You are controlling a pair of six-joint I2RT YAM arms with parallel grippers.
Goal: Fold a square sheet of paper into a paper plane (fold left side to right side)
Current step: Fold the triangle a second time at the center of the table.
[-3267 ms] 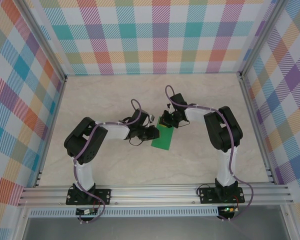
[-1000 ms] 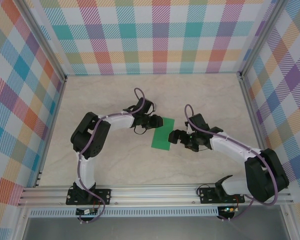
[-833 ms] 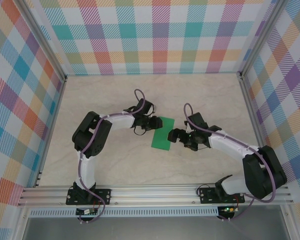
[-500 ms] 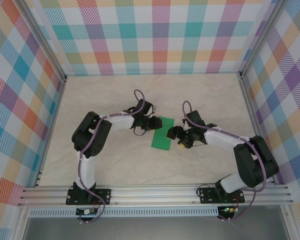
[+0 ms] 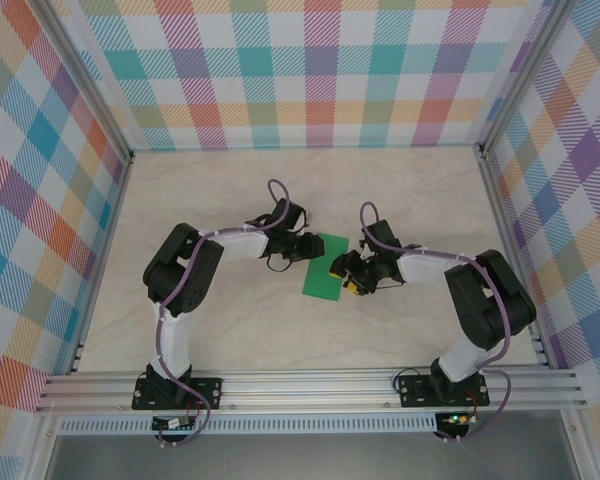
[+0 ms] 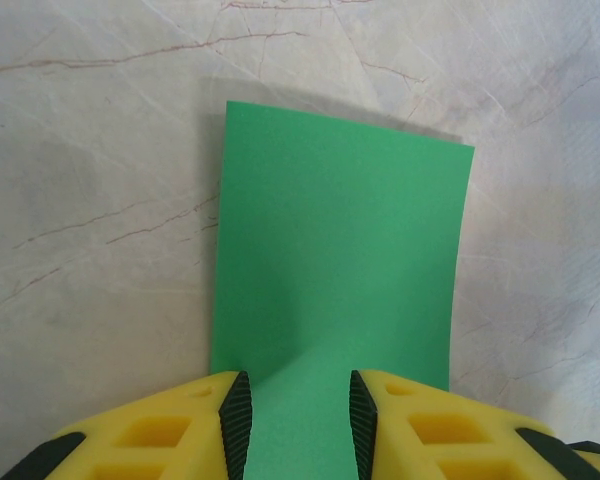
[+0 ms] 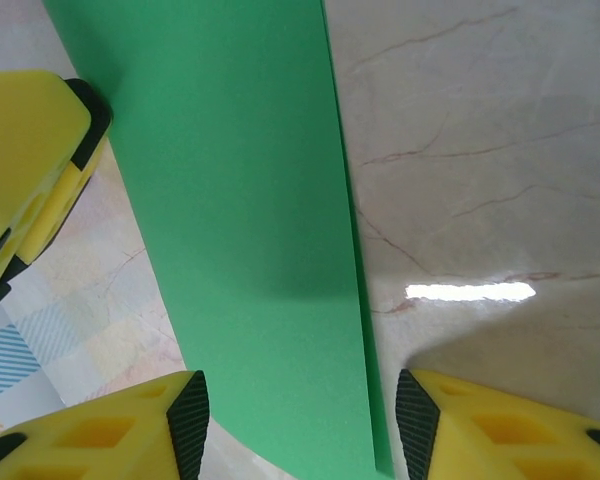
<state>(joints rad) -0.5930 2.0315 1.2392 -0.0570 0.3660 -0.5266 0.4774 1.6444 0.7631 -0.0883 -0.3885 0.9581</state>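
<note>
The square sheet of paper [image 5: 320, 280] lies folded in half as a narrow bright-green rectangle mid-table. My left gripper [image 5: 308, 246] is at its far end. In the left wrist view the jaws [image 6: 298, 415] stand a little apart over the paper [image 6: 340, 260], which bulges slightly between them. My right gripper [image 5: 341, 271] is at the sheet's right edge. Its jaws [image 7: 302, 425] are wide apart and straddle the paper [image 7: 240, 200], where a thin strip of the lower layer shows beside the upper edge. The left gripper's yellow finger [image 7: 30, 150] touches the sheet's far side.
The marble-look tabletop [image 5: 230, 320] is ringed by plaid walls [image 5: 300, 70] and an aluminium rail [image 5: 310, 385] at the near edge. Both forearms [image 5: 430, 265] reach inward towards the sheet.
My right arm has swung in from the right to the paper's right edge, and its jaws have widened. The left arm and the paper have stayed put.
</note>
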